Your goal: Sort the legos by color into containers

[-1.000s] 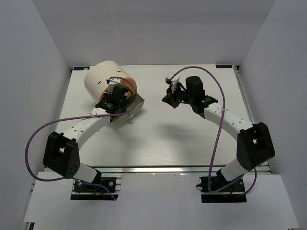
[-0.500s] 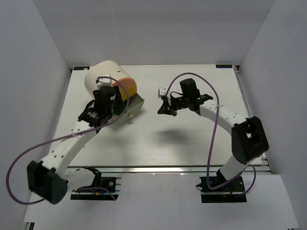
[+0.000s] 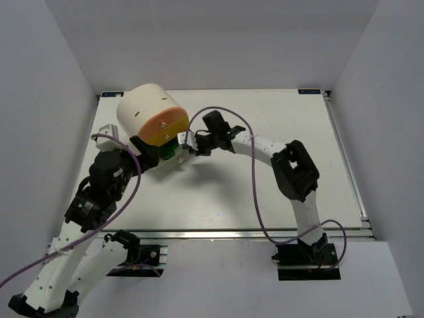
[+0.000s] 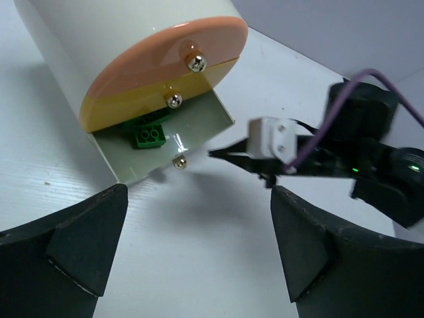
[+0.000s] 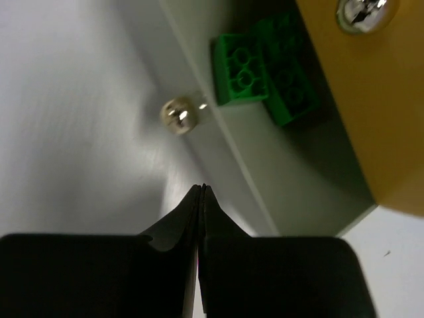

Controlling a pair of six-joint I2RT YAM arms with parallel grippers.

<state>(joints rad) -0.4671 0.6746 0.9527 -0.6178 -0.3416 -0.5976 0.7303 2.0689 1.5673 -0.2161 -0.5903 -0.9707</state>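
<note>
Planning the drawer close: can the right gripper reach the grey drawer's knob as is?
Probably yes. The shut right gripper sits just short of the knob on the open grey drawer, with nothing visible between them.

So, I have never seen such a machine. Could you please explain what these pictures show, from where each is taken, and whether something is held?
These are two robot arms, the left arm and the right arm, bolted to a white table. One picture looks down from above; the other two come from a camera on each wrist. On the table lies a cream drum with wedge-shaped drawers. Its grey drawer is pulled out, with green legos inside; the orange drawer and yellow drawer are shut. The left claw is open and empty. The right claw is shut, holds nothing, and its tip is close to the grey drawer's knob without touching it.
</note>
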